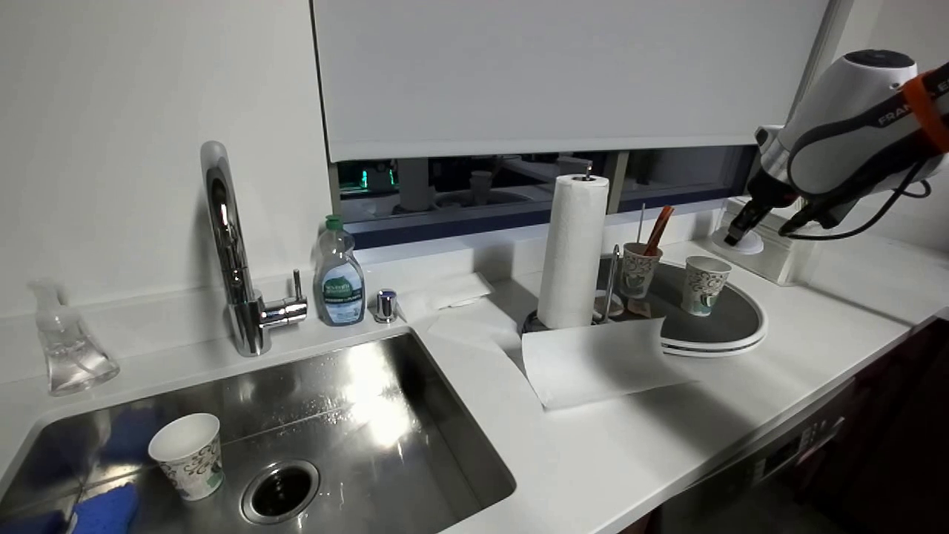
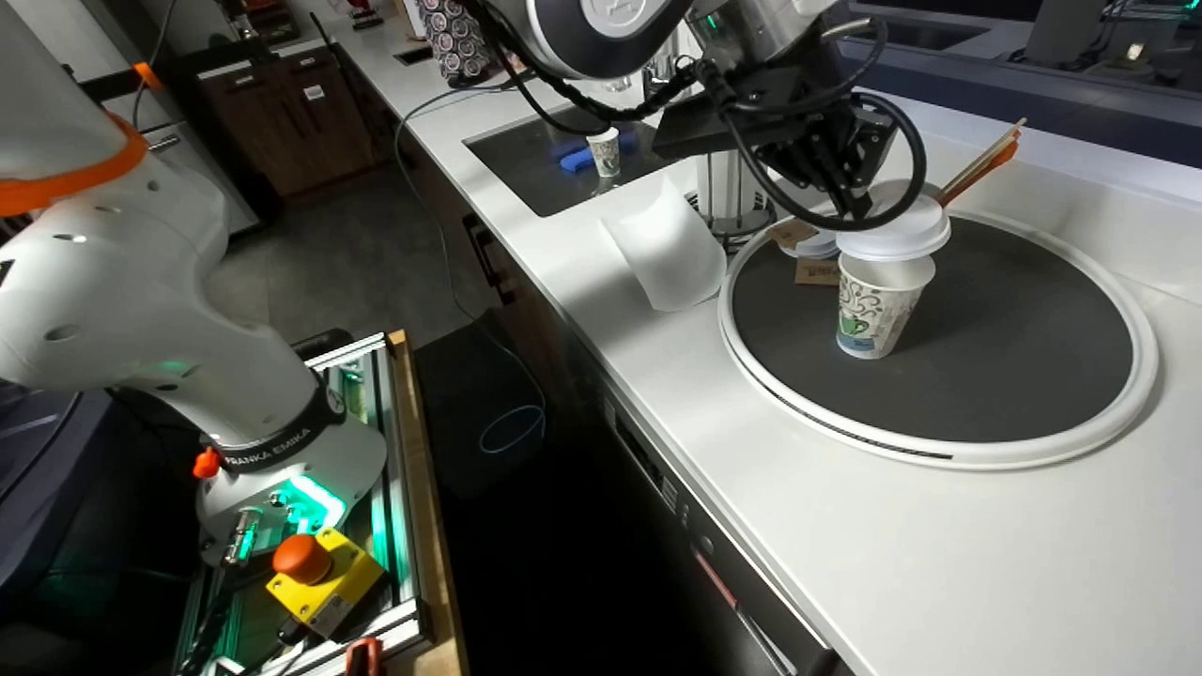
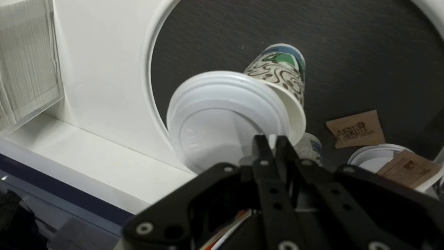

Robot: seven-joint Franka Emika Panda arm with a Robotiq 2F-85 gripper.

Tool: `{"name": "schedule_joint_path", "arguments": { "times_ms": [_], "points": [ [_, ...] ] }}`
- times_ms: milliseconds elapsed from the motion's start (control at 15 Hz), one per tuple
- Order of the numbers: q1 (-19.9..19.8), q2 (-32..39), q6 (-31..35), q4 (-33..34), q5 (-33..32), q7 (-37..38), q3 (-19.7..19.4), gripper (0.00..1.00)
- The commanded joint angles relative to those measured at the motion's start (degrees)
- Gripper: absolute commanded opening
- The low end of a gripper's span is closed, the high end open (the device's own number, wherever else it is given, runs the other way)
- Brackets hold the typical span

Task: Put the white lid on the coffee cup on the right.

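Note:
The white lid (image 3: 218,118) is held by its edge in my gripper (image 3: 272,142), which is shut on it. In the exterior views the lid (image 1: 741,240) (image 2: 897,233) is in the air above the round tray. The coffee cup (image 1: 704,286) is a white paper cup with a swirl pattern; it stands upright and open on the tray. In an exterior view the lid appears just over the cup (image 2: 875,310); in another it is higher and to the right. In the wrist view the lid hides part of the cup's mouth (image 3: 293,113). Lid and cup appear apart.
The round dark tray (image 2: 977,394) also holds a cup with stirrers (image 1: 639,271), another white lid (image 3: 371,158) and brown packets (image 3: 357,130). A paper-towel roll (image 1: 574,252) stands beside it. A white box (image 1: 775,248) is behind. The sink (image 1: 356,415) holds another cup (image 1: 191,460).

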Motion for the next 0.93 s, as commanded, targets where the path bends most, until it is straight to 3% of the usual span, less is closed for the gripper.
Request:
{"name": "schedule_joint_path", "arguments": {
  "times_ms": [0, 333, 867],
  "points": [
    [0.13, 4.09, -0.22, 2.93, 5.38, -2.7, 0.73, 0.02],
    [-0.49, 7.37, -1.85, 5.69, 12.7, -7.3, 2.59, 0.02],
    [-1.7, 10.49, -3.0, 8.27, 11.83, -6.18, 3.55, 0.02]
  ]
}}
